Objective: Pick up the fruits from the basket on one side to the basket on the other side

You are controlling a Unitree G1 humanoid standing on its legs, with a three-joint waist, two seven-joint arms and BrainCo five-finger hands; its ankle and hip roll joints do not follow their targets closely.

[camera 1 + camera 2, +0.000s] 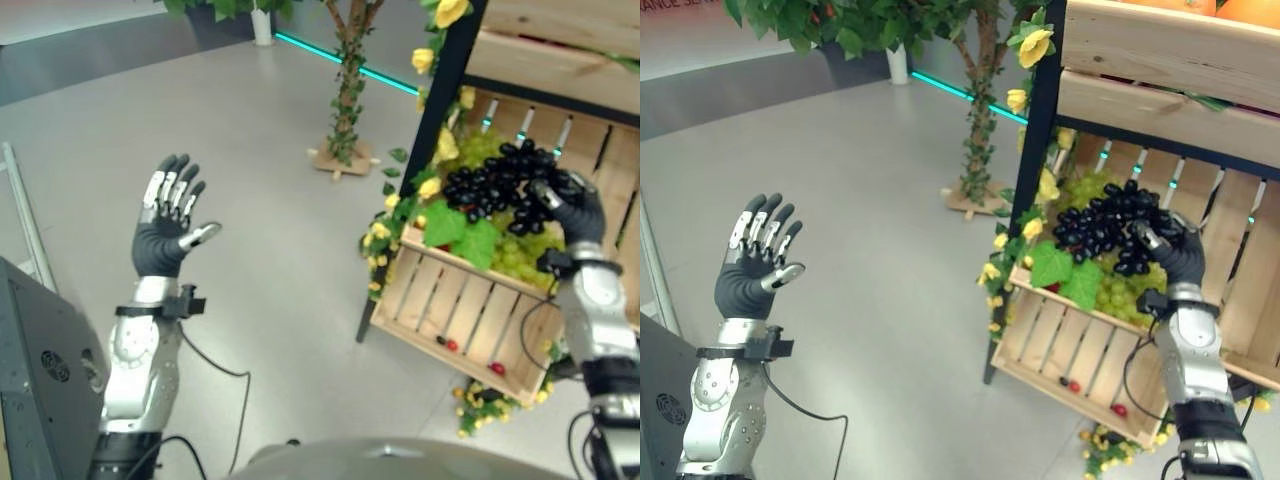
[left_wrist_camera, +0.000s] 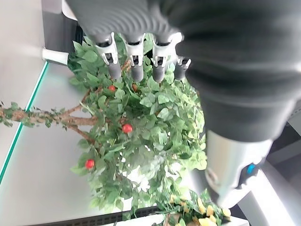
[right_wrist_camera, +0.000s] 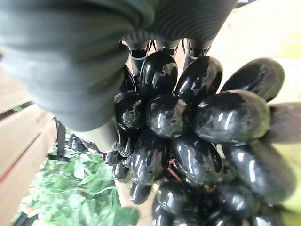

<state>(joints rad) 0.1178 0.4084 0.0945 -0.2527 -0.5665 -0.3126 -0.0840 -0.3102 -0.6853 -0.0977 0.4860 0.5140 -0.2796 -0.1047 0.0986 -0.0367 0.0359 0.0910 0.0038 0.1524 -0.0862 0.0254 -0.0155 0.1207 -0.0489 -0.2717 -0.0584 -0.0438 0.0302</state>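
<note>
A bunch of black grapes (image 1: 495,185) lies on green grapes (image 1: 520,255) in a slatted wooden crate (image 1: 450,300) on the middle shelf at the right. My right hand (image 1: 580,220) reaches up into the crate, with its thumb and fingers curled round the right side of the black bunch. In the right wrist view the glossy black grapes (image 3: 188,127) sit pressed against the palm. My left hand (image 1: 165,235) is raised in the air at the left, fingers straight and spread, holding nothing.
Two small red fruits (image 1: 450,345) lie on the slats of the crate below the grapes. A black shelf post (image 1: 440,100) hung with yellow flowers stands left of the crate, and an upper crate (image 1: 1170,50) sits above it. A small artificial tree (image 1: 345,100) stands on the grey floor. A dark cabinet (image 1: 40,390) is at lower left.
</note>
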